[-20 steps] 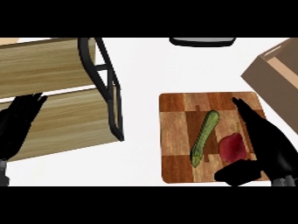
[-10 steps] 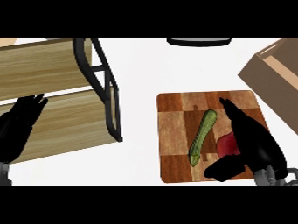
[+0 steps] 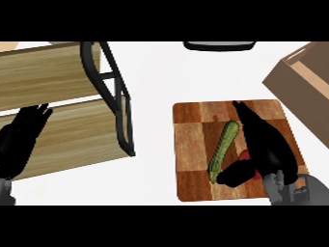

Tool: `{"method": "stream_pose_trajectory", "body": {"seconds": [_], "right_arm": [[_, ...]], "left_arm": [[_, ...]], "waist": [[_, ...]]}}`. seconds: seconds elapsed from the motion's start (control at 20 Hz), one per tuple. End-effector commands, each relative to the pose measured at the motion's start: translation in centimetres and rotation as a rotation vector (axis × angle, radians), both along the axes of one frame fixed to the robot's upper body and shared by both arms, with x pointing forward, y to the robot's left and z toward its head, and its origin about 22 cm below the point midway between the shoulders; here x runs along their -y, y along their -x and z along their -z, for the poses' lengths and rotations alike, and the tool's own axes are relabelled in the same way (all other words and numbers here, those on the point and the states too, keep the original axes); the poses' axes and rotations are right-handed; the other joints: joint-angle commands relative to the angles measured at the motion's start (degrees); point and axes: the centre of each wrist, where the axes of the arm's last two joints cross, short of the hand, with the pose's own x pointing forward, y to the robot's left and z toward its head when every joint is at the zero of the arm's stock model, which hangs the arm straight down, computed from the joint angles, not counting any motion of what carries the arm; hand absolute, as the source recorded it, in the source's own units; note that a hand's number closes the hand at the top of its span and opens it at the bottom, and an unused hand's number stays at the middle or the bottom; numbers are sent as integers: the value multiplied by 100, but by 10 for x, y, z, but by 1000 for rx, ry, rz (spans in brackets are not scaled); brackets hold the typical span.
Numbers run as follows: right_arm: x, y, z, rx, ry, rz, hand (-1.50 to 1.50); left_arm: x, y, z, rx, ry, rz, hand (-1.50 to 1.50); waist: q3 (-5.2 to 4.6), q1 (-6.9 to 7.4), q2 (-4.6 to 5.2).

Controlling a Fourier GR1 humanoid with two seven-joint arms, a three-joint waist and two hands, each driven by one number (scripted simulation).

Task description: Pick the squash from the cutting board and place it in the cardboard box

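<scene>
A long green squash [image 3: 223, 149] lies lengthwise on the wooden cutting board [image 3: 192, 144] at the lower right. My right hand [image 3: 267, 147] hovers over the board just right of the squash, fingers straight and pointing away, thumb [image 3: 235, 174] angled toward the squash's near end. A red item [image 3: 245, 155] is mostly hidden under this hand. The cardboard box [image 3: 316, 91] stands at the right edge, partly cut off. My left hand [image 3: 14, 142] rests open at the far left over the shelf.
A wooden shelf rack [image 3: 67, 111] with a black metal frame fills the left side. A dark rounded object [image 3: 220, 46] sits at the top edge. White counter [image 3: 159, 82] lies between the rack and the board.
My right hand has moved left across the board, closer to the squash, and now covers most of the red item. The left hand has barely shifted.
</scene>
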Motion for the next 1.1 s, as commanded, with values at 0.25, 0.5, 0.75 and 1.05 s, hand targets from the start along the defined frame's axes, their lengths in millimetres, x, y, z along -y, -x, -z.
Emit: {"method": "stream_pose_trajectory", "body": {"seconds": [0.25, 0.5, 0.75, 1.05], "right_arm": [[-18, -9, -6, -120, 101, 103, -150], [-27, -5, 20, -144, 114, 119, -150], [-24, -17, 25, -185, 130, 128, -150], [-34, -26, 27, -204, 150, 133, -150]], "left_arm": [[-13, 3, 15, -19, -3, -3, 0], [-1, -1, -1, -22, 5, -20, 0], [-8, -5, -16, -7, 11, 5, 0], [-5, 4, -7, 7, 1, 0, 0]], "waist": [[-5, -35, 5], [1, -32, -2], [2, -10, -3], [1, 14, -4]]}}
